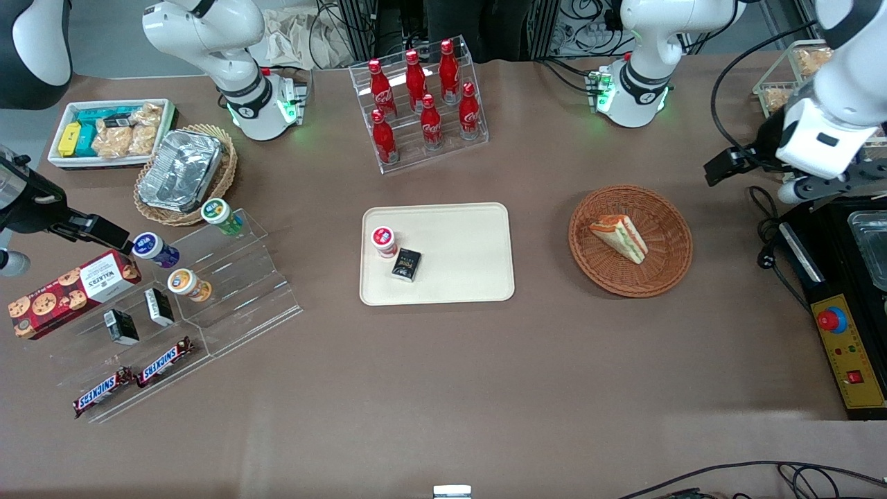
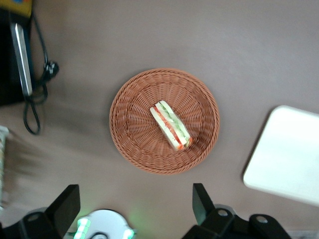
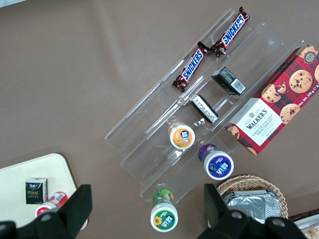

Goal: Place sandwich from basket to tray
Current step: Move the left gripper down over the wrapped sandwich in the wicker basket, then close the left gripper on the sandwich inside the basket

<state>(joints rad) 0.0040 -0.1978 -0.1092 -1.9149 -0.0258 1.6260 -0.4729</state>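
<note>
The sandwich [image 1: 619, 238] is a pale wedge with red and green filling. It lies in the reddish-brown wicker basket [image 1: 665, 272], toward the working arm's end of the table. The cream tray [image 1: 464, 235] lies at the table's middle, beside the basket. My left gripper [image 1: 797, 188] hangs high above the table, farther toward the working arm's end than the basket, touching nothing. In the left wrist view the gripper [image 2: 133, 206] is wide open and empty, with the sandwich [image 2: 171, 125] in the basket [image 2: 134, 129] below it and a tray corner [image 2: 289, 159] showing.
A red-lidded cup [image 1: 384, 242] and a small dark box [image 1: 407, 265] stand on the tray. A rack of cola bottles [image 1: 423, 104] stands farther from the camera. A black control box with a red button [image 1: 842, 346] and cables [image 1: 766, 256] lie beside the basket.
</note>
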